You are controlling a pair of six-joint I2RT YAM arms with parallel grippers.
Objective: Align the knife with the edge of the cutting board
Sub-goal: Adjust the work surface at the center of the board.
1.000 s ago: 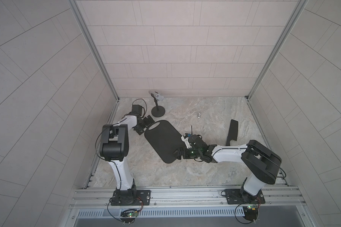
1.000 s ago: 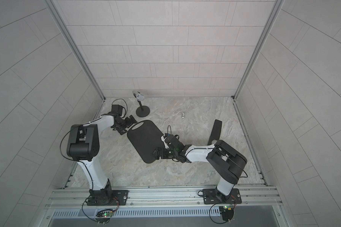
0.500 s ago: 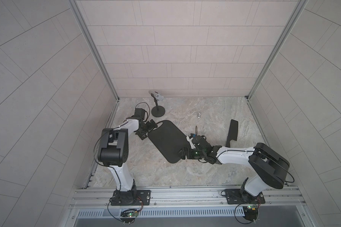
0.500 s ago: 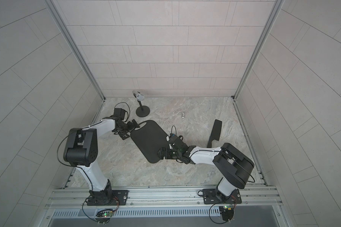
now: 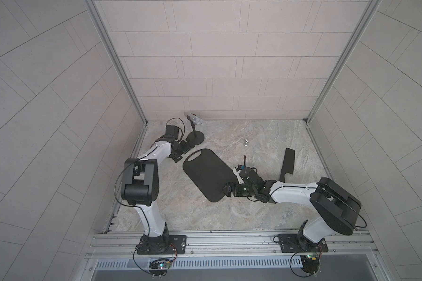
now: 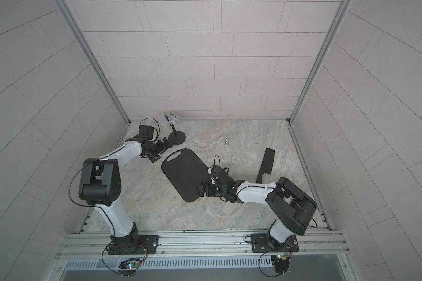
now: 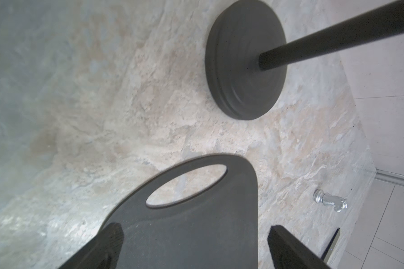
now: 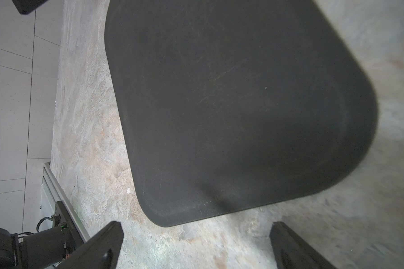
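Top views both show the left arm bent low, the left claw spread wide and empty, facing the oval-holed end of the large flat matte-black cutting board. The right arm reaches inward; the right claw gapes empty at the board's opposite end. The all-black cleaver-like knife lies well apart from the board, near the right forearm, on the marbled stone surface.
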